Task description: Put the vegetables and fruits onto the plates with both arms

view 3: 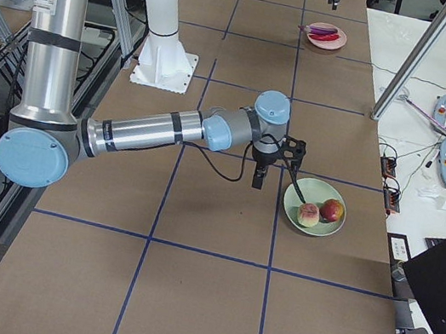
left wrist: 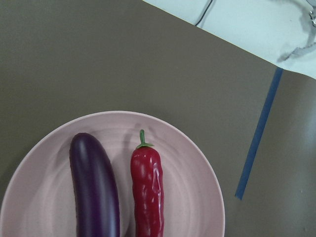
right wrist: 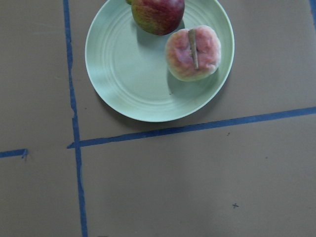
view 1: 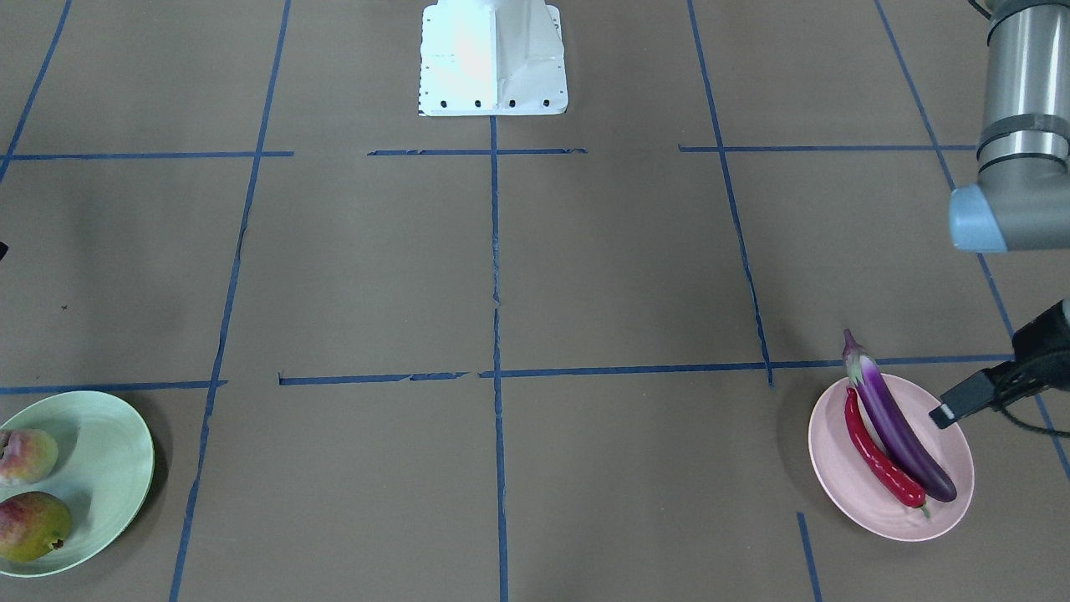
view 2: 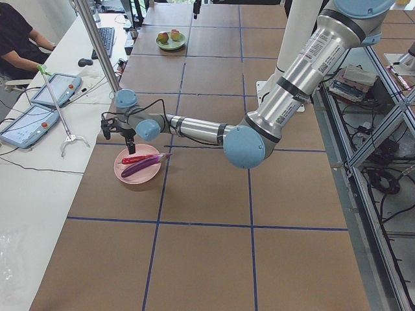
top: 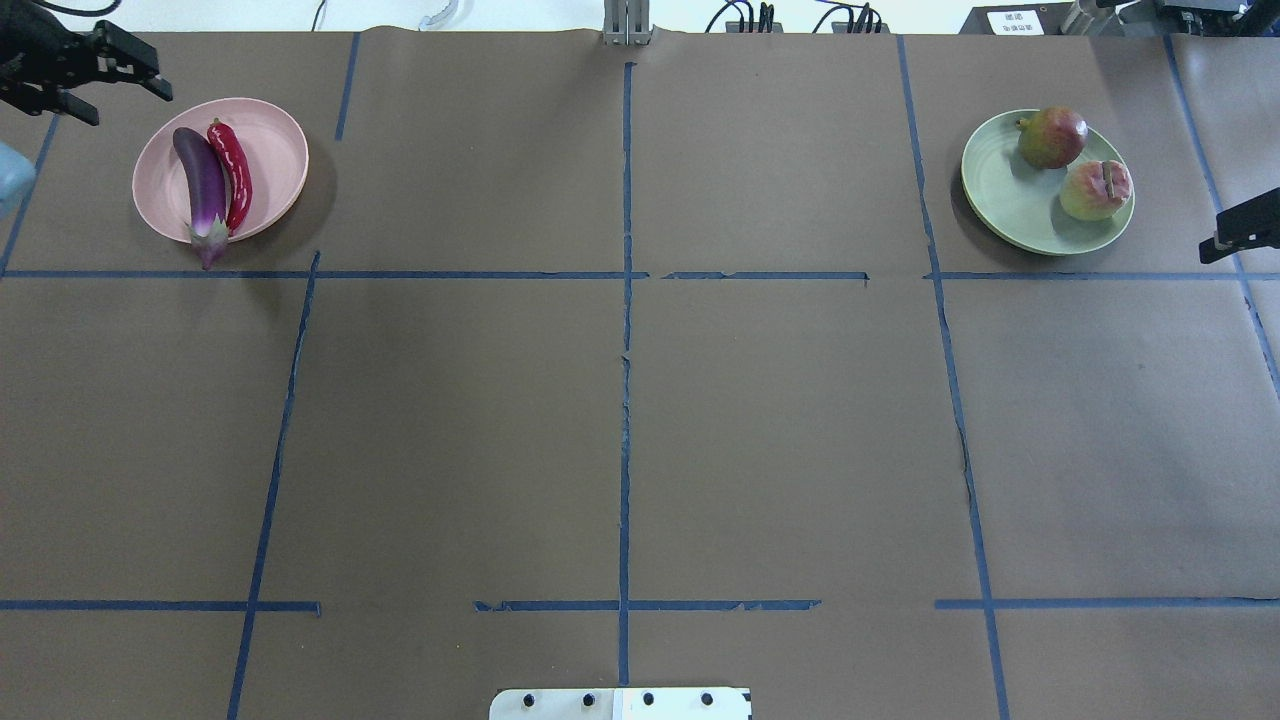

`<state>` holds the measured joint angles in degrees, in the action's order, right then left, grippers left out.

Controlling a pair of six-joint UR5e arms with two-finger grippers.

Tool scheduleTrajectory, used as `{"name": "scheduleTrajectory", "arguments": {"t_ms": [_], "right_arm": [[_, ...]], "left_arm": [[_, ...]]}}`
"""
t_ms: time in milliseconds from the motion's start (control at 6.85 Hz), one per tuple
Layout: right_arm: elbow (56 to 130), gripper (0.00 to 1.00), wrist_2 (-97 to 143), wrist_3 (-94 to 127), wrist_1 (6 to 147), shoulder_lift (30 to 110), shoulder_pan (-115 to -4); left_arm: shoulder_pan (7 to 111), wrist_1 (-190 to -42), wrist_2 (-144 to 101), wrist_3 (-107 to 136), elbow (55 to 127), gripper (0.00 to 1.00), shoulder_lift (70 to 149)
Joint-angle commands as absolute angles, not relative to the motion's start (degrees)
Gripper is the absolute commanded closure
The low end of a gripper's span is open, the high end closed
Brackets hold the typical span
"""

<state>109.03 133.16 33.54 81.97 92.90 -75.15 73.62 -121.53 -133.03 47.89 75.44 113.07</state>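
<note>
The purple eggplant and red chili pepper lie side by side on the pink plate, the eggplant's stem end over the rim. They also show in the left wrist view: the eggplant, the chili. The dark red fruit and the pale blushed fruit sit on the mint green plate. My left gripper is open and empty, above the pink plate's far-left edge. My right gripper is open and empty, just right of the green plate.
The white base block stands at the table's near middle edge. Blue tape lines grid the brown table. In the exterior left view a metal pole and tablets stand on the side bench beside a seated operator.
</note>
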Motion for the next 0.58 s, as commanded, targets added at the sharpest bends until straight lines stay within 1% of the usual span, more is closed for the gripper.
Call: {"name": "scheduleTrajectory", "arguments": {"t_ms": [0, 146, 292, 438], "right_arm": [[109.59, 0.00, 133.77, 14.96, 92.64, 95.97, -83.71], [109.34, 0.00, 134.38, 4.59, 100.03, 96.15, -87.67], [108.81, 0.00, 134.47, -2.91, 104.20, 97.54, -90.15], [108.98, 0.00, 134.56, -5.42, 104.76, 99.91, -91.92]], "left_arm": [[77.51, -120.85, -134.03, 29.53, 84.78, 0.00, 101.31], [78.65, -117.28, -135.69, 25.01, 86.99, 0.00, 99.68], [80.49, -113.16, -136.14, 17.48, 89.36, 0.00, 96.88], [83.55, -106.42, -136.14, 7.83, 90.95, 0.00, 95.81]]}}
